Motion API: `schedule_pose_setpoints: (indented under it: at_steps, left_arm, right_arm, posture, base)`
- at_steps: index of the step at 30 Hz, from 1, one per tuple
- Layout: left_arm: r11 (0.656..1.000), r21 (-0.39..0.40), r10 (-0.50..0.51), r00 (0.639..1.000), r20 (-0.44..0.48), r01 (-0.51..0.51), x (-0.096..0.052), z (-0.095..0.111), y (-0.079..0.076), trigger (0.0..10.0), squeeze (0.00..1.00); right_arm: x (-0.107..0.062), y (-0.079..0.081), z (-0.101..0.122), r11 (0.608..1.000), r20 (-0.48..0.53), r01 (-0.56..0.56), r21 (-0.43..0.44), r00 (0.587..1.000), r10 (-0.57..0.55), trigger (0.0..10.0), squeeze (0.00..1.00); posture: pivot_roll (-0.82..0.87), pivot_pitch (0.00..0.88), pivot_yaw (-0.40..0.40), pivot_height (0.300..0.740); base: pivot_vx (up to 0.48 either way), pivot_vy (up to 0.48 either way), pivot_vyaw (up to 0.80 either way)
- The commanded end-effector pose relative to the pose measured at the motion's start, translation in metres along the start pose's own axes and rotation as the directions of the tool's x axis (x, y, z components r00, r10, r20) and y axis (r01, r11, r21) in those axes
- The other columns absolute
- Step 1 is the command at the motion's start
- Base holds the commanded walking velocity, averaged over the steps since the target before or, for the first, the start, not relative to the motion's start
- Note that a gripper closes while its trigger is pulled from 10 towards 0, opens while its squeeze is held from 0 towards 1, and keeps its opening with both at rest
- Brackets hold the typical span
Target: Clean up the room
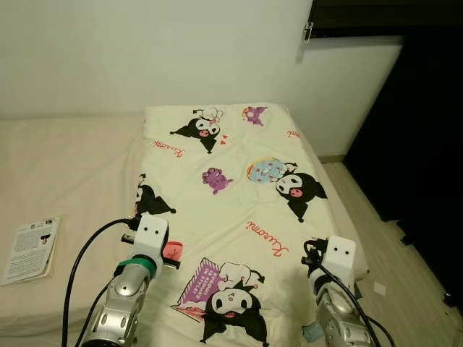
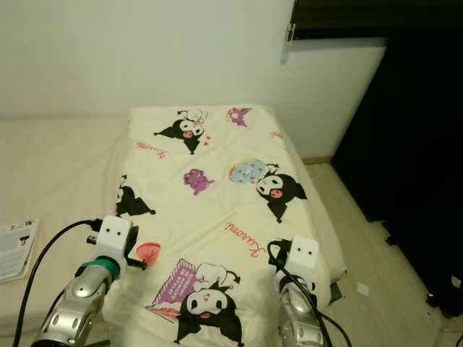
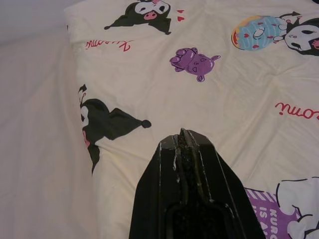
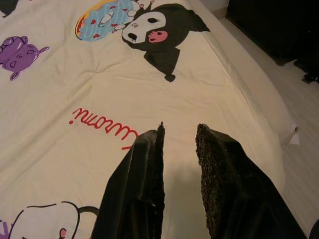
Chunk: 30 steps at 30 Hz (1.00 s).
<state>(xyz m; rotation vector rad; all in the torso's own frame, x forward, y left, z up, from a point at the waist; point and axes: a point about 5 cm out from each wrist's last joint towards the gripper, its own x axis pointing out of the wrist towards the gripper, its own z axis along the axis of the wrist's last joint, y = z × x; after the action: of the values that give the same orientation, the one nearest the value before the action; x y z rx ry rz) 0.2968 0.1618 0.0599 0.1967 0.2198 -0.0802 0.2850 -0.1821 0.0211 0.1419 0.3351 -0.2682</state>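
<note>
Down close, the left gripper [image 3: 183, 135] hovers over the blanket [image 1: 239, 195] with its two black fingers pressed together and holding nothing. Beside it, the right gripper [image 4: 179, 133] hangs above the red writing with a narrow gap between its fingers, also holding nothing. Off to the left, a booklet [image 1: 30, 248] lies on the bare bed [image 1: 65, 173]. Farther away, the cartoon blanket is spread flat up to the white wall [image 1: 145, 50]

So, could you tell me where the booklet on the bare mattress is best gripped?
Take the booklet by its long edge nearest the left gripper, coming in low from that side. It lies flat on the mattress, so the fingers must slide under.
</note>
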Motion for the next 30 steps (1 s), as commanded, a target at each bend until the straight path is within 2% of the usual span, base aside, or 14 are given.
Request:
schedule_pose_setpoints:
  at_steps: [1,30]
  left_arm:
    - [1.0,-0.006,-0.001,1.0,-0.011,0.001,-0.0012,-0.0019,0.0005,10.0,0.0]
    - [1.0,-0.009,0.0,1.0,-0.021,0.0,-0.0044,-0.0063,-0.0006,10.0,0.0]
  right_arm:
    - [0.0002,-0.0006,-0.0035,1.0,-0.023,0.009,0.011,1.0,-0.008,10.0,0.0]
    - [-0.0006,-0.0008,-0.0057,1.0,-0.032,-0.003,-0.003,0.999,0.003,10.0,0.0]
  posture:
    - [0.12,0.001,0.021,0.74]
    - [0.13,0.003,0.015,0.74]
  base:
    - [-0.255,0.0,0.0]
    - [-0.263,0.0,0.0]
